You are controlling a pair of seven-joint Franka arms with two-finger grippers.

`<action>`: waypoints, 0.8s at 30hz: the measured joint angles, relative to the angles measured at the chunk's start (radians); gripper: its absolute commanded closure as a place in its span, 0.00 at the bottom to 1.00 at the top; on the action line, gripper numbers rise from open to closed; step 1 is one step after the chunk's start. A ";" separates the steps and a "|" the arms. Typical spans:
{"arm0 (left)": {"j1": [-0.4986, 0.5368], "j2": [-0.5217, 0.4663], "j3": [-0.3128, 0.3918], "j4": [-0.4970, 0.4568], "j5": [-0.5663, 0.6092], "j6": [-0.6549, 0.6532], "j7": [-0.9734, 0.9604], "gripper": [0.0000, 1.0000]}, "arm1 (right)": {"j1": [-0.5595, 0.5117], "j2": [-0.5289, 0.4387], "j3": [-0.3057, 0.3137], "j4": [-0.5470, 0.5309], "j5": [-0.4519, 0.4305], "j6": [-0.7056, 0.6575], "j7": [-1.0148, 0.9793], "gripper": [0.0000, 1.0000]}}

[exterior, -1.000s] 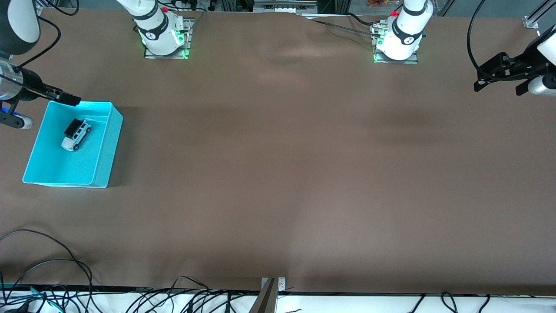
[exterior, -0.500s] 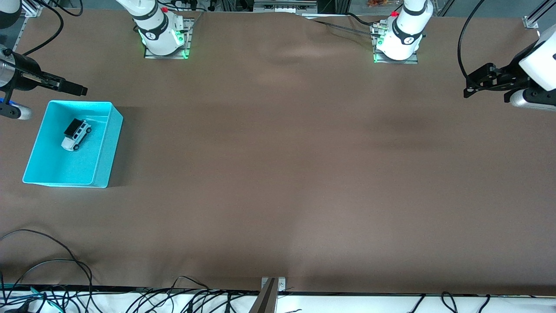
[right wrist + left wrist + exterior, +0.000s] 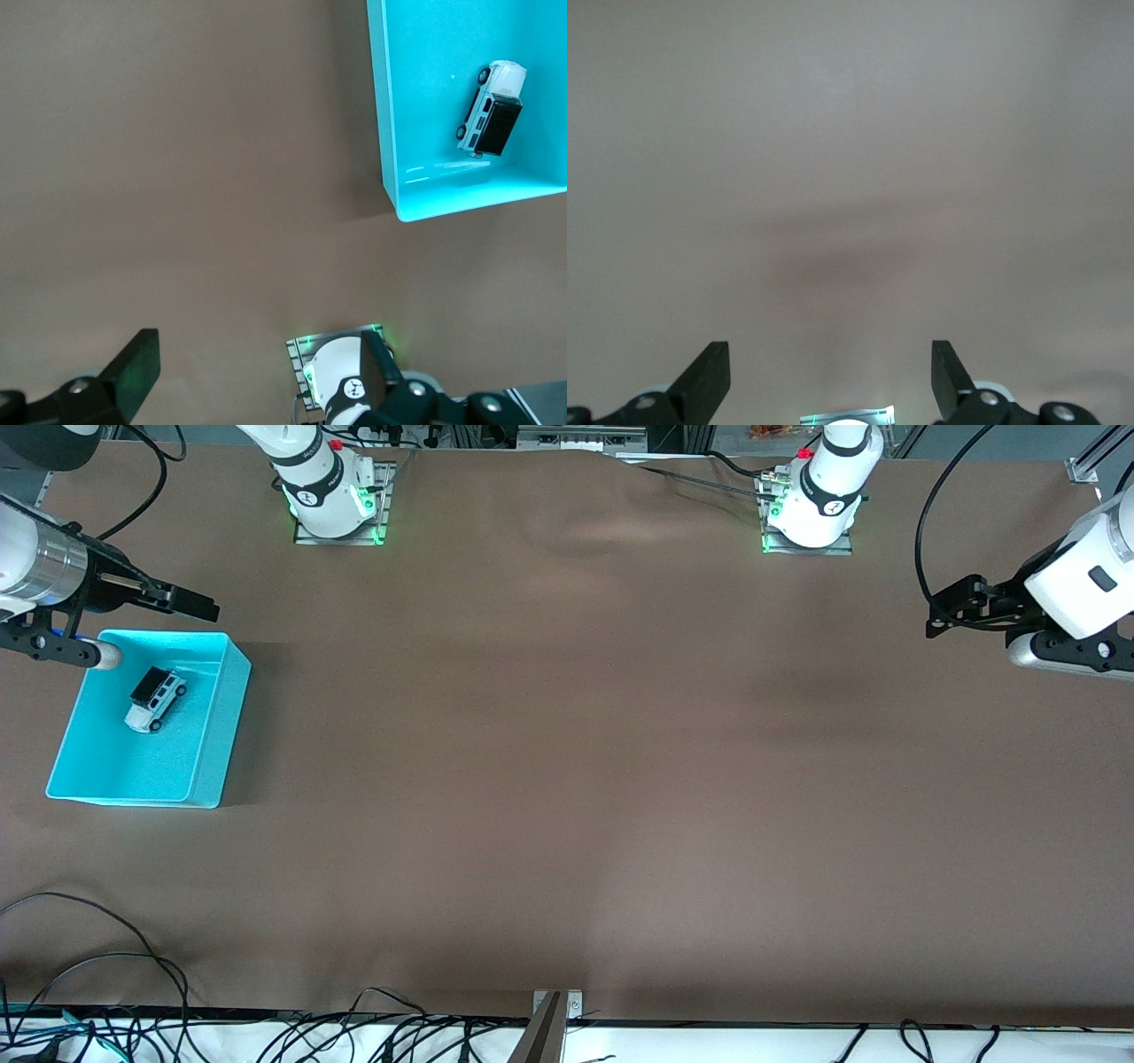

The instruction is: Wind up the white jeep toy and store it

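The white jeep toy point(image 3: 155, 700) with its black roof lies in the turquoise bin point(image 3: 223, 717) at the right arm's end of the table. The right wrist view shows the jeep point(image 3: 492, 111) inside the bin point(image 3: 386, 133) too. My right gripper point(image 3: 199, 607) is open and empty, up over the table just off the bin's rim on the side toward the robot bases; its own view shows the fingers wide apart point(image 3: 259, 354). My left gripper point(image 3: 937, 615) is open and empty, over bare table at the left arm's end point(image 3: 829, 359).
The brown table cloth fills the middle. The right arm's base point(image 3: 332, 500) and the left arm's base point(image 3: 811, 509) stand along the robots' edge. Loose cables point(image 3: 106, 957) and a metal bracket point(image 3: 558, 1005) lie at the edge nearest the front camera.
My right gripper has drawn off the bin's rim and swung toward the table's middle. My left gripper has shifted inward over the table. The jeep has stayed still in the bin.
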 measured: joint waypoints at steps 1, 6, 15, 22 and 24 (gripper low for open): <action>0.000 0.001 0.000 0.000 0.000 0.005 0.000 0.00 | 0.000 0.000 0.000 0.000 0.000 0.005 0.000 0.00; 0.001 0.001 0.001 0.000 0.000 0.021 0.000 0.00 | -0.001 -0.010 -0.001 -0.002 0.000 0.030 -0.001 0.00; 0.003 0.001 0.003 0.000 0.000 0.024 0.000 0.00 | -0.004 -0.055 -0.006 -0.032 -0.002 0.070 -0.080 0.00; 0.003 0.001 0.003 0.000 0.000 0.024 0.000 0.00 | -0.010 -0.096 -0.033 -0.074 -0.009 0.113 -0.164 0.00; 0.004 0.001 0.004 0.000 0.000 0.024 0.000 0.00 | -0.011 -0.103 -0.039 -0.081 -0.014 0.121 -0.183 0.00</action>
